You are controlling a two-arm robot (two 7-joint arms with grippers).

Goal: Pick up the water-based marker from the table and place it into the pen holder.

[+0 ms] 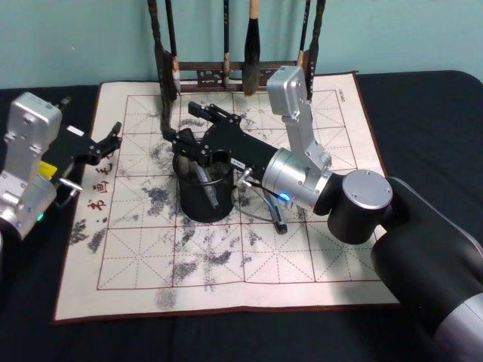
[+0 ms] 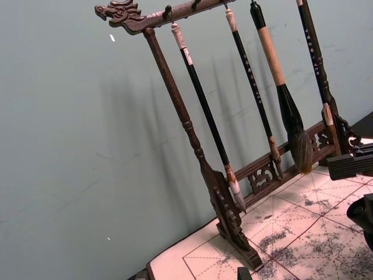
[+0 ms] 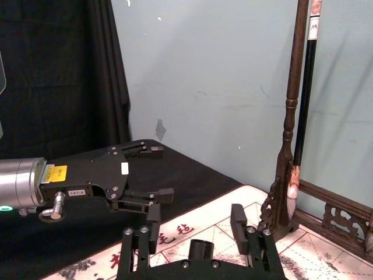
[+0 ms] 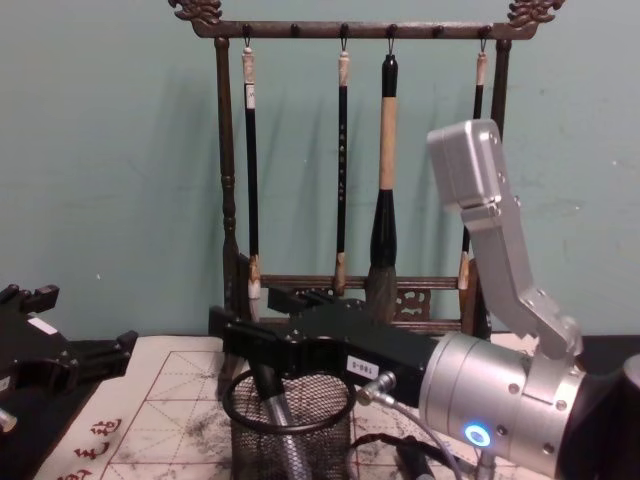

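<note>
Mesh pen holder [image 4: 332,440] contains marker [image 4: 287,450]; wrist view: right tool [image 3: 196,211] spread.

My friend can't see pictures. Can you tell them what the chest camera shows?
The right gripper, open, reaches over a black mesh pen holder with a grey marker leaning inside it. Behind stands a wooden rack with brushes hanging from it. The left gripper waits at the left edge, near the white mat.

R end effector [image 1: 186,126] hangs just above the pen holder [image 1: 201,204], fingers apart; L end effector [image 1: 113,139] is off to its left, also spread.
</note>
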